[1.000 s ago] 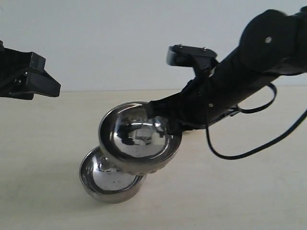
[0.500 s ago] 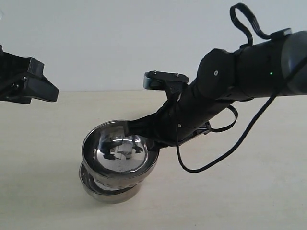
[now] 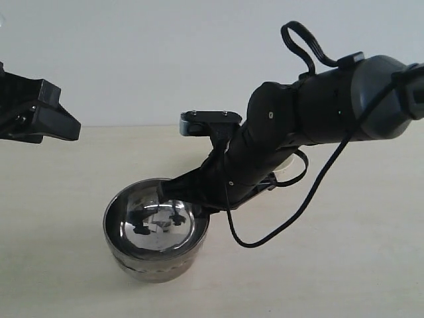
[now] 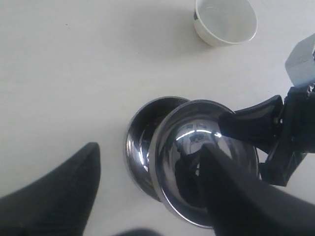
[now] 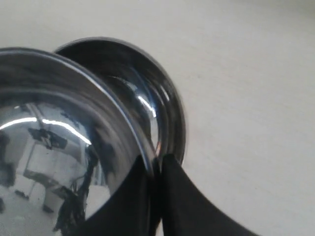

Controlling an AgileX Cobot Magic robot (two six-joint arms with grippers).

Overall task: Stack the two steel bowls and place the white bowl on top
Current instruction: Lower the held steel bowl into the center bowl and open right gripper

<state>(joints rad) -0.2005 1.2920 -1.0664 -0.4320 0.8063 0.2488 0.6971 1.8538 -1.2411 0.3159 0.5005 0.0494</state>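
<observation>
My right gripper is shut on the near rim of one steel bowl, its fingertips pinching the thin edge. This bowl hangs tilted over the second steel bowl, partly inside it and offset to one side. The lower steel bowl stands on the table and shows a smooth outside. Off to the side, the white bowl stands upright and empty, apart from both. My left gripper hovers open high above the bowls, holding nothing; in the exterior view it is at the far left.
The pale table stretches around the bowls. My right arm and its looping black cable reach down from the right over the middle of the table.
My right arm has carried the held steel bowl down and to the left, from above and beside the lower bowl to partly inside it. The left gripper has stayed put.
</observation>
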